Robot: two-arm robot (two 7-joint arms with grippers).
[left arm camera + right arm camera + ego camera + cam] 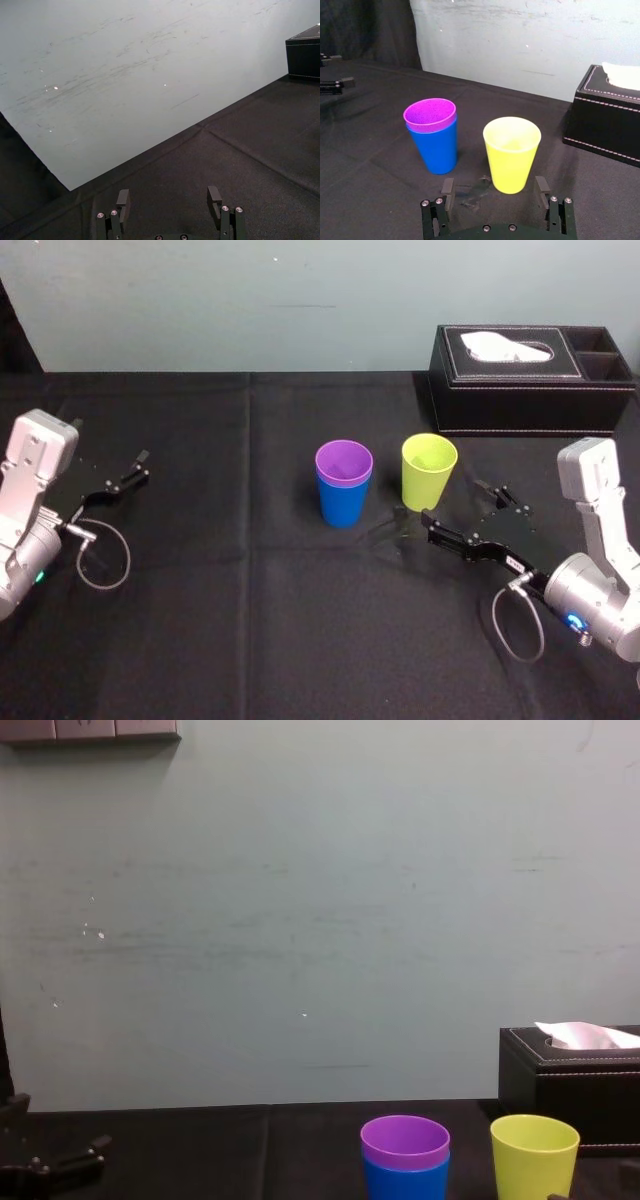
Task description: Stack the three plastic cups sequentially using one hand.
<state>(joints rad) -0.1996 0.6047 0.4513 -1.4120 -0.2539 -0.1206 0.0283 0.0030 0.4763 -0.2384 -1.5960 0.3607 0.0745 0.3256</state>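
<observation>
The purple cup (344,461) sits nested inside the blue cup (342,502) at the table's middle; the pair also shows in the right wrist view, purple (430,114) in blue (435,148), and in the chest view (405,1141). The yellow-green cup (427,470) (511,153) (533,1151) stands upright just to their right. My right gripper (464,510) (495,192) is open, a little to the near right of the yellow-green cup, with nothing between its fingers. At the table's left, my left gripper (120,482) (167,200) rests open and idle.
A black tissue box (530,378) (610,117) (570,1070) stands at the back right, behind the yellow-green cup. Black cloth (250,620) covers the table. A pale wall (300,920) runs along the back edge.
</observation>
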